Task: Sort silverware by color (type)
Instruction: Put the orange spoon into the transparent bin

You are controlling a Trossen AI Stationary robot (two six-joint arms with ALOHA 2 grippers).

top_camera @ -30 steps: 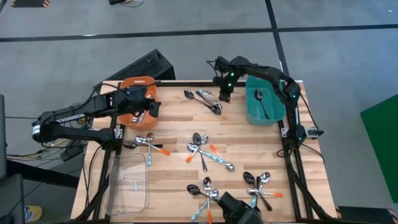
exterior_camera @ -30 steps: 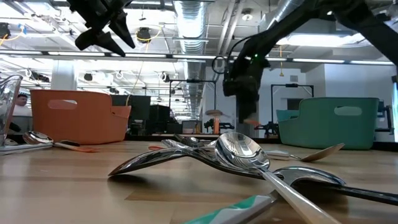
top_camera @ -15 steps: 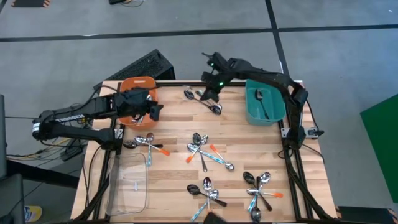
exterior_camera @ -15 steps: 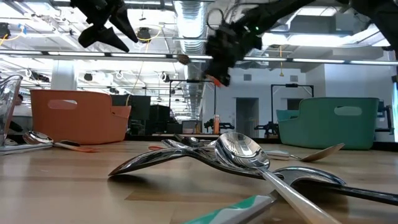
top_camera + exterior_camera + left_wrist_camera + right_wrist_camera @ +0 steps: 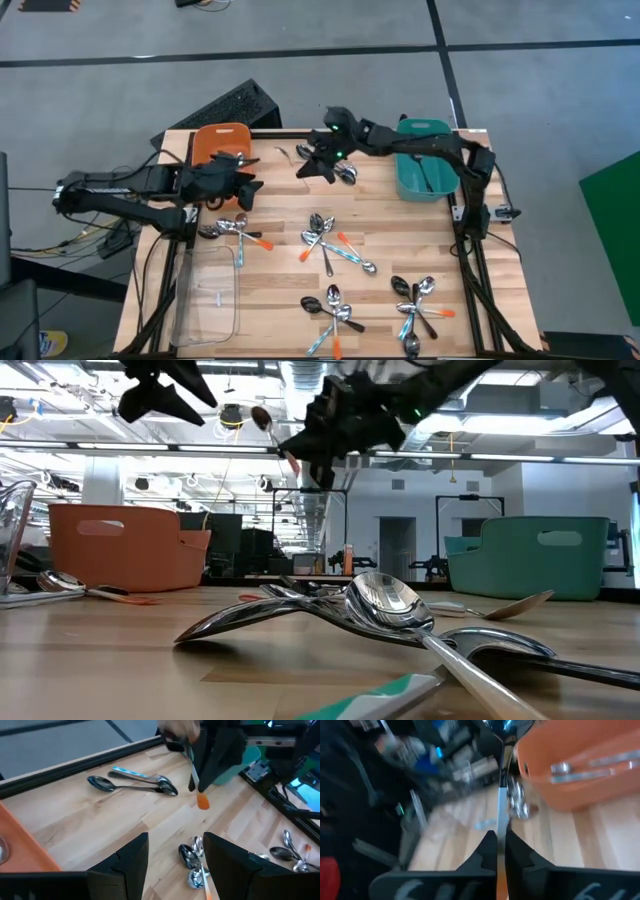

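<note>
Right gripper up over the table's far middle, jaws clenched on a spoon by the shaft, orange handle tip hanging low. Held high and aimed toward the orange bin, probably to clear the spoons below and bring orange to orange. Left gripper released, empty, hovering beside that bin, maybe to receive the spoon or simply out of the way. Teal bin on the right with a dark spoon inside, so one colour per bin, it seems. Clear tray at the near left. Loose spoons scattered in clusters across the table: one group at centre, others nearer. No brands, labels or writing anywhere but the white handwritten marks on the right gripper's fingers.
</note>
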